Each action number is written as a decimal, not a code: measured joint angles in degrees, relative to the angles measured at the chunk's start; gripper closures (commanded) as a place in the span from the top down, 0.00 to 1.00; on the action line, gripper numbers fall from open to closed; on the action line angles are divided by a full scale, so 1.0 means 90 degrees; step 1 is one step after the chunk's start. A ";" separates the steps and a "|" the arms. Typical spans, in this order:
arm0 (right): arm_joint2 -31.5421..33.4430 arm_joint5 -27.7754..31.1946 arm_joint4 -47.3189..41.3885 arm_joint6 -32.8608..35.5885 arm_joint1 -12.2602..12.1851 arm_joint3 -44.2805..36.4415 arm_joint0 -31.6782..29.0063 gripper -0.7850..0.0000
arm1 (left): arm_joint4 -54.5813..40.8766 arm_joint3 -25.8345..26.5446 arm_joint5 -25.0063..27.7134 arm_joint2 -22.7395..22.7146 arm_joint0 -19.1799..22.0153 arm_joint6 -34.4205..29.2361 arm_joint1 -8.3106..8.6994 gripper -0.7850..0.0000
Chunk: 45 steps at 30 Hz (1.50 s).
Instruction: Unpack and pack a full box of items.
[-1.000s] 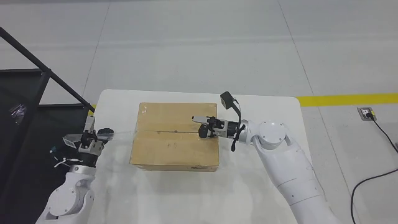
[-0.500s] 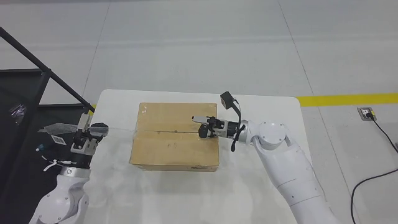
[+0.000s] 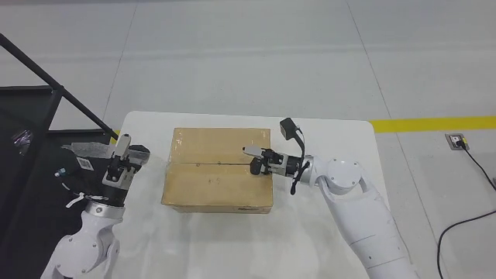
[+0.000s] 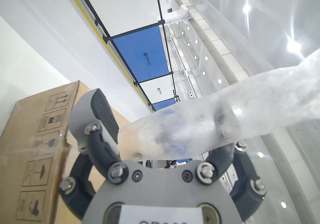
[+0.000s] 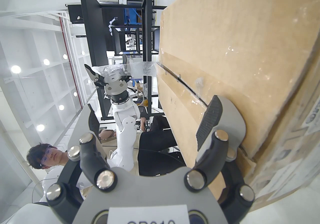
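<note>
Compared with a second ago, the left gripper [image 3: 124, 158] is sitting closer to the box [image 3: 217, 177], near the table's [image 3: 333, 133] left edge, and is pointing upward. The tape [image 3: 84, 149] is spanning a shorter gap from the gripper to the left end of the seam [image 3: 209, 163]. The rest is bunching loose beyond the table's left edge. You are seeing the left jaws standing apart, with the tape lying across them.

The right gripper [image 3: 254, 158] is staying almost where it was, over the right end of the seam. Its jaws are spread wide, and one pad [image 5: 208, 120] is lying against the box top. The box is sitting closed at the middle of the table, unmoved.

A column of handling-symbol panels [image 4: 37, 150] is showing on the box's left side. A printed label [image 5: 311, 117] is showing on its right side, too partial for you to read.
</note>
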<state>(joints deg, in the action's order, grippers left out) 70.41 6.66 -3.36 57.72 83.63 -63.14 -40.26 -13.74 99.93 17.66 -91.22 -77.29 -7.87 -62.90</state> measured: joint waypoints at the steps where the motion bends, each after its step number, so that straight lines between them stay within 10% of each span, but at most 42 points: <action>1: 0.0000 0.0001 -0.0015 -0.0013 -0.0009 -0.0015 -0.0018 1.00 | 0.0063 0.0034 -0.0031 0.0055 0.0025 -0.0008 -0.0009 1.00; 45: 0.0646 0.0368 -0.0429 -0.0132 -0.0519 -0.1186 -0.1194 1.00 | 0.1550 -0.0644 -0.0774 0.1895 0.1454 -0.0198 -0.0400 1.00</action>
<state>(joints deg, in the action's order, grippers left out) 76.22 9.98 -7.22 56.53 78.95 -73.81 -51.00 0.21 94.14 10.69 -74.16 -64.20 -9.65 -66.50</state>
